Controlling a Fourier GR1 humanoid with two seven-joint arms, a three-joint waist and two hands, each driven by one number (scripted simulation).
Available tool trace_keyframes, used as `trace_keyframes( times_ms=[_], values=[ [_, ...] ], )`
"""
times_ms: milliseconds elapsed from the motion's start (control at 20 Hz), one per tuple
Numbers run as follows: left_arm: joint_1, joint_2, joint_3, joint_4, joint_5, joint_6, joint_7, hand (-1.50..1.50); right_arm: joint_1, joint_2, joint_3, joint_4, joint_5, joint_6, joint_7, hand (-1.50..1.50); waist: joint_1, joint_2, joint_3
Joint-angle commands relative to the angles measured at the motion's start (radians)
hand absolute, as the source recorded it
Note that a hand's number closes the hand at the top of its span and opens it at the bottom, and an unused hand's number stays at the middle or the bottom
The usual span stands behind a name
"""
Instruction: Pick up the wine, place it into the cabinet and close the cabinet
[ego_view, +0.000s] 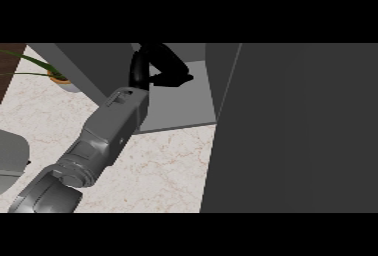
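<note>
You see one grey forearm (111, 130) that comes in from the lower left of the view and goes up and to the right. Since it enters on the left side, take it as the left arm. Its end is inside the open cabinet (177, 107).

The left hand (166, 62) is inside the cabinet, above the shelf, near the top of the view. It is black and its fingers are bent over towards the thumb, so the hand is curled. In the small gap between them you see only the grey of the cabinet, and no object shows inside the hand.

The wine does not show in this view, so you cannot tell where it is.

The door (295, 125) stands open. It is the big dark grey panel that fills the right side of the view and hides what is behind it.

Below the cabinet you see the pale marble counter (162, 170). A plant (33, 65) in a small pot (63, 82) stands at the upper left, just beside the cabinet's left wall. A rounded grey shape (11, 152) shows at the left edge; you cannot tell what it is.
</note>
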Motion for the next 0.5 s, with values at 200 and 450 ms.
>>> trace_keyframes(
  times_ms=[200, 450],
  values=[
    [0.014, -0.009, 0.069, -0.047, 0.062, -0.155, -0.078, 1.5, 0.046, -0.013, 0.031, -0.15, -0.024, -0.001, 0.053, -1.5, 0.009, -0.007, -0.003],
    [-0.033, -0.021, 0.077, -0.067, 0.064, -0.26, -0.094, 1.5, 0.03, -0.001, 0.012, -0.114, -0.027, -0.009, 0.06, -1.5, 0.027, -0.009, -0.001]
  ],
)
